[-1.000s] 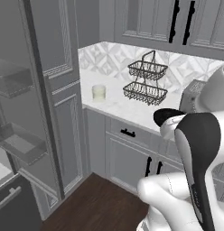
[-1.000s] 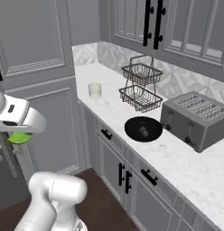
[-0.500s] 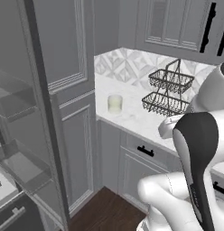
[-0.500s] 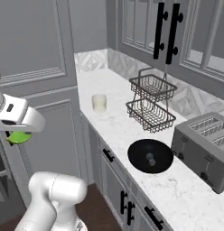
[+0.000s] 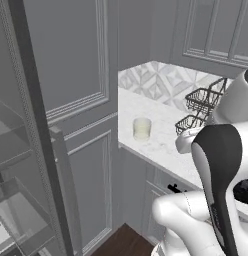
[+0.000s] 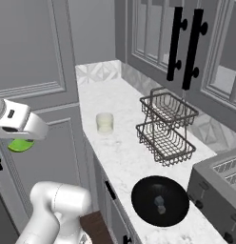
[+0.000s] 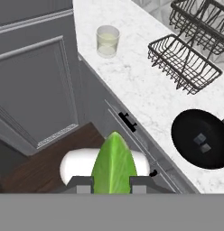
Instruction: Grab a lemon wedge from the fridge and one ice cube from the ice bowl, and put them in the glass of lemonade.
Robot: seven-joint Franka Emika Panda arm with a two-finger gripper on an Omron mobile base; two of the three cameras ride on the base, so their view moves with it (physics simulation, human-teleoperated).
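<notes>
Left base view: the glass of lemonade (image 5: 142,128) stands upright on the white marble counter (image 5: 161,145), near its front edge and close to the tall grey panelled cabinet at the counter's left end. It is a short clear tumbler with pale yellow-green liquid. Behind it to the right, partly hidden by the white arm, is a two-tier black wire basket (image 5: 198,107). At far left the fridge (image 5: 21,190) stands open, its door edge and clear shelves and bins visible.

Right base view: the glass of lemonade (image 6: 105,123) sits alone on the counter (image 6: 120,162), well apart from the wire basket (image 6: 165,126) to its right. Nearer the camera lies a black bowl (image 6: 160,200) holding two small clear ice cubes (image 6: 160,205), and beside it the corner of a silver toaster (image 6: 217,190). At the left edge, the lemon wedge (image 6: 21,145) shows as a bright green-yellow sliver under the white hand, out over the floor and left of the counter.

Hand view: the lemon wedge (image 7: 114,164) is a pointed, leaf-shaped green-yellow piece, clamped between the two dark fingertips of the gripper (image 7: 112,184). It hangs above the dark wood floor, in front of the lower cabinets. The glass (image 7: 107,41), the wire basket (image 7: 186,58) and the black bowl (image 7: 200,139) all rest on the counter (image 7: 145,85) beyond.
</notes>
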